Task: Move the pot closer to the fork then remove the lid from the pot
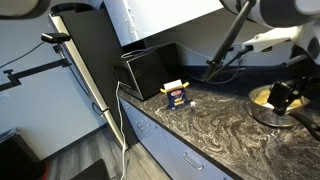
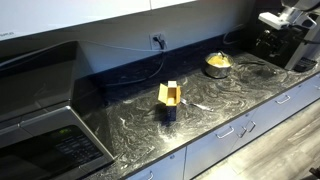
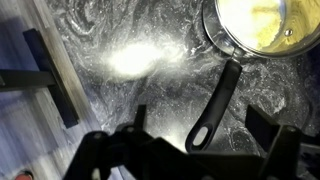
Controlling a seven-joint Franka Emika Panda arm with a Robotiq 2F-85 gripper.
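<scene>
Black handle (image 3: 216, 100) of the pot (image 3: 255, 25) lies beneath the wide-open, empty pincer (image 3: 200, 128).

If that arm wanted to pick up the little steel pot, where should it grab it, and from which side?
Probably the long dark handle, coming from above. In the wrist view it juts out from the pot toward the tool and looks thin enough for the open jaws to straddle crosswise. The round, shiny bowl looks too wide and slippery.

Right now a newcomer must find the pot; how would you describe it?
On the dark marbled countertop, look past the small blue box toward the back wall. The pot is the only round steel pan, yellow inside, long dark handle.
</scene>
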